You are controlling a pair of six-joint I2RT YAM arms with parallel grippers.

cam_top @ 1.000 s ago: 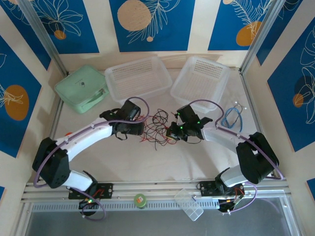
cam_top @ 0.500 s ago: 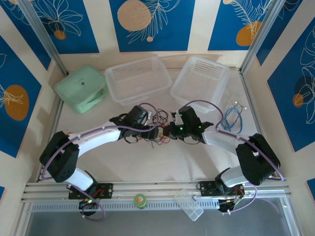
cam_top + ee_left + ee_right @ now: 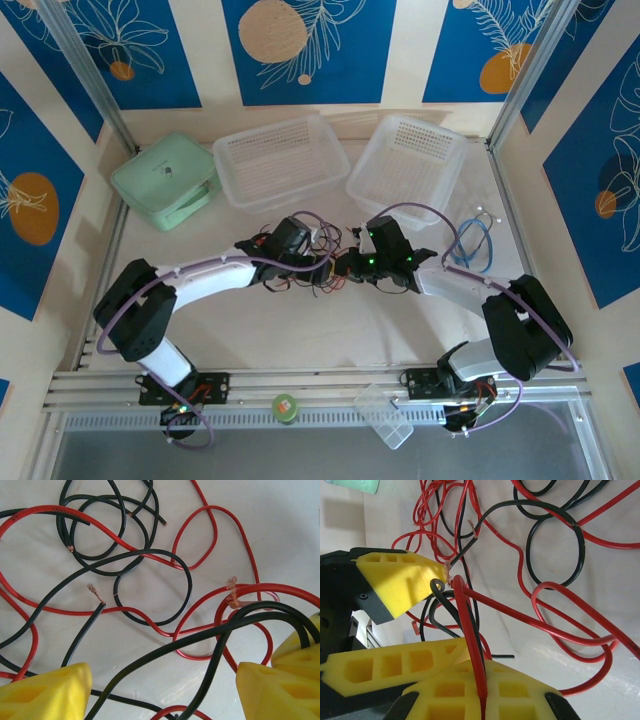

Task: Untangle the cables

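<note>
Over the last second I have moved the left arm a little further in towards the middle of the bench (image 3: 330, 335). The left gripper (image 3: 318, 268) now sits over the cables (image 3: 322, 240), just beside the right gripper (image 3: 350, 266), which has hardly moved. Both grippers are now at the same knot in the middle of the bench, in front of the two clear baskets. I read this as setting up a second hold, with nothing separated yet: the red and black loops cross one another all through the heap.

The right gripper (image 3: 470, 660) is closed on the cables. In its wrist view a red strand (image 3: 465, 625) and a black one beside it run down into the pinched yellow pads. The left gripper (image 3: 160, 690) stands wide open and grips nothing, though two black strands (image 3: 175, 643) pass through the gap between its fingers.

The heap itself has no single long axis; it lies flat on the bench as loose curls. The held red strand rises almost straight up from the pads, then bends away to the right. The black strands between the left fingers slant from lower left to upper right. A bare-ended black strand (image 3: 85, 630) lies on the same slant, and its frayed copper tip points towards the top of that view.
</note>
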